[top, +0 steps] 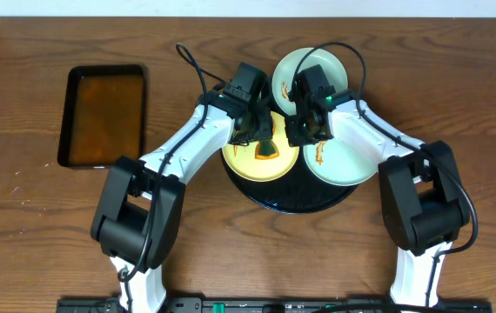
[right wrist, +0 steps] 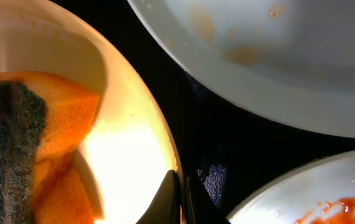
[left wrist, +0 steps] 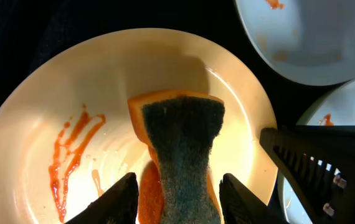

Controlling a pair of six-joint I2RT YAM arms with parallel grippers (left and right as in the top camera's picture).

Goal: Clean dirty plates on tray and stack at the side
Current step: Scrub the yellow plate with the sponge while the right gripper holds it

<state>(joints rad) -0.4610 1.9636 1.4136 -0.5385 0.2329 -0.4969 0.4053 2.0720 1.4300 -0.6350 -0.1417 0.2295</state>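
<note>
Orange sponge point(left wrist: 180, 137), green scourer up, between left gripper's part-open fingers, pressed on yellow plate point(left wrist: 103, 81) at tray's point(top: 291, 202) left. At that rim, right gripper point(right wrist: 182, 199) closed; we cannot tell if it pinches. We judge plates light, stiff, sauce-slick: take by rim. Two mint plates point(top: 298, 69) at tray's right, half hidden under arms.

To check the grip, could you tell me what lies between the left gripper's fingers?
An orange sponge with a green scouring face, touching the yellow plate; left wrist view.
</note>
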